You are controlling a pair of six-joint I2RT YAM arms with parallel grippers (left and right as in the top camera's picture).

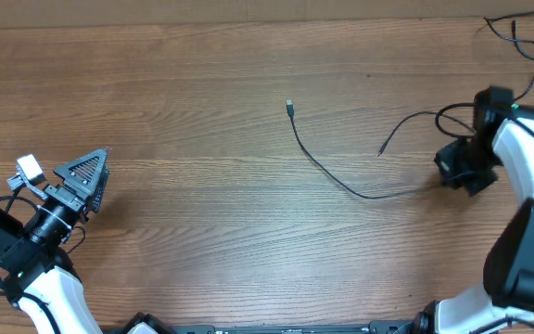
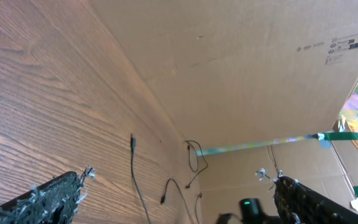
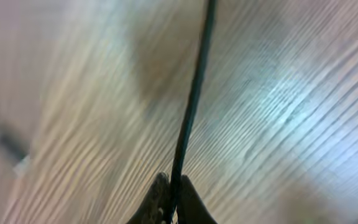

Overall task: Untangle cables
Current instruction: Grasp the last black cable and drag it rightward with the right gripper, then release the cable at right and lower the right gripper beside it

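Cable [image 1: 327,172]: one long strand on the table [image 1: 184,83], plug end near centre, middle pinched in my right gripper [image 3: 171,200], clenched on it at the right; a second cable [image 1: 406,122] loops just beside. Left gripper [image 1: 93,181]: spread wide, empty, far left. Step, as I judge it: strand gripped for separating; next I want a slow drag clear of that loop.

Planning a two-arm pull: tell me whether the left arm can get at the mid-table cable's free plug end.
Probably yes: only bare table lies between the open left pincer and the plug end, though it looks a long stretch.
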